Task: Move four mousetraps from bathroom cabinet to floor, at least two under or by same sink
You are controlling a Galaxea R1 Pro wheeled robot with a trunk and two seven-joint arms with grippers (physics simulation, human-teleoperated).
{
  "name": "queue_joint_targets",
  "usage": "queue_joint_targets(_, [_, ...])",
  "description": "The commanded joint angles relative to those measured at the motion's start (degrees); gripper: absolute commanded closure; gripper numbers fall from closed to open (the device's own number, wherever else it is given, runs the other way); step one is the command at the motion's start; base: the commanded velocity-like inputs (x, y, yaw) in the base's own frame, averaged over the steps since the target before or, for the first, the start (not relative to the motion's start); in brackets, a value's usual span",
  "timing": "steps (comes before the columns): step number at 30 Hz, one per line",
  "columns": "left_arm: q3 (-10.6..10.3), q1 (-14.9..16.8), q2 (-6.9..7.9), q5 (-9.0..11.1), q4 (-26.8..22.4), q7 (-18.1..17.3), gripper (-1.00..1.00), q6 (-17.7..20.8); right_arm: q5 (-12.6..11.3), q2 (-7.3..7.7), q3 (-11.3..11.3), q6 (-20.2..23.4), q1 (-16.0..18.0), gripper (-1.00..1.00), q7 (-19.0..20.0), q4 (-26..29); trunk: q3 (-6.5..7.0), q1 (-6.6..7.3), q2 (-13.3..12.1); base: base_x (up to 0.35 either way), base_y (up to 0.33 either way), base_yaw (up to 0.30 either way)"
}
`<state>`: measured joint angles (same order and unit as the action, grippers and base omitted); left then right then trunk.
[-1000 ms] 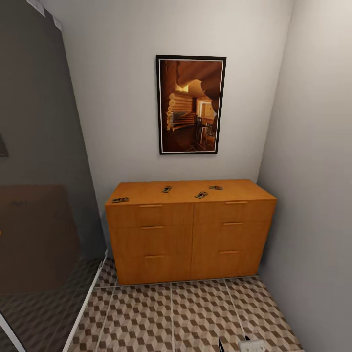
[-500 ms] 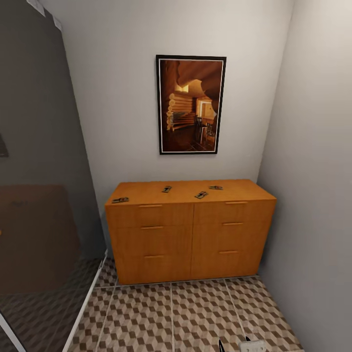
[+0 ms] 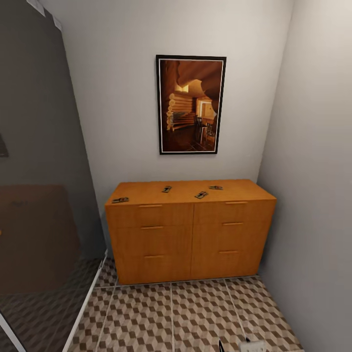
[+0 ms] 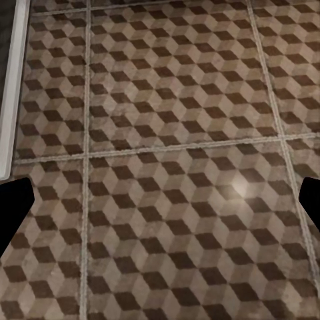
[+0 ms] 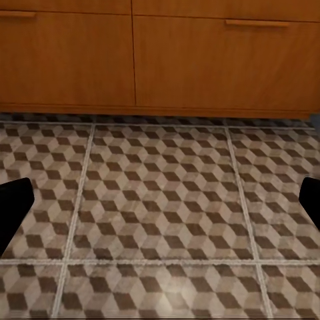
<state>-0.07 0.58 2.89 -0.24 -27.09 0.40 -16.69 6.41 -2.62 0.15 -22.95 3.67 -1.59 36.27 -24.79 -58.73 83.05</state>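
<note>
No brand, label or legible writing is seen. Four mousetraps are seen on the flat top of the orange-brown cabinet (image 3: 190,230): one at the left front edge (image 3: 120,200), one toward the back left of centre (image 3: 166,188), one right of centre (image 3: 201,194), one at the back right (image 3: 215,187). All lie well apart. A framed picture (image 3: 190,104) is hung on the pale wall above. The cube-patterned bathroom floor (image 3: 195,313) is laid up to the cabinet's base; a dark glass panel (image 3: 39,195) stands at the left. The left gripper (image 4: 160,207) and right gripper (image 5: 160,207) are both spread wide over bare tile, nothing between the fingers.
</note>
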Motion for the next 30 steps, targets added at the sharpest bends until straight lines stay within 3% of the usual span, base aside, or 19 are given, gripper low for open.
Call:
queue_joint_targets(1, [-0.01,0.03,0.01,-0.03,0.07,0.04,-1.00,-0.18,0.53,-0.02,-0.06,-0.15,0.03,-1.00,-0.17,-0.10,-0.06,0.00,0.03,0.000,0.000,0.000])
queue_joint_targets(30, [0.01,0.03,-1.10,-0.11,2.21,0.04,-1.00,-0.18,0.58,-0.01,0.03,-0.24,0.02,-1.00,-0.17,-1.33,-0.06,0.00,0.03,0.000,0.000,0.000])
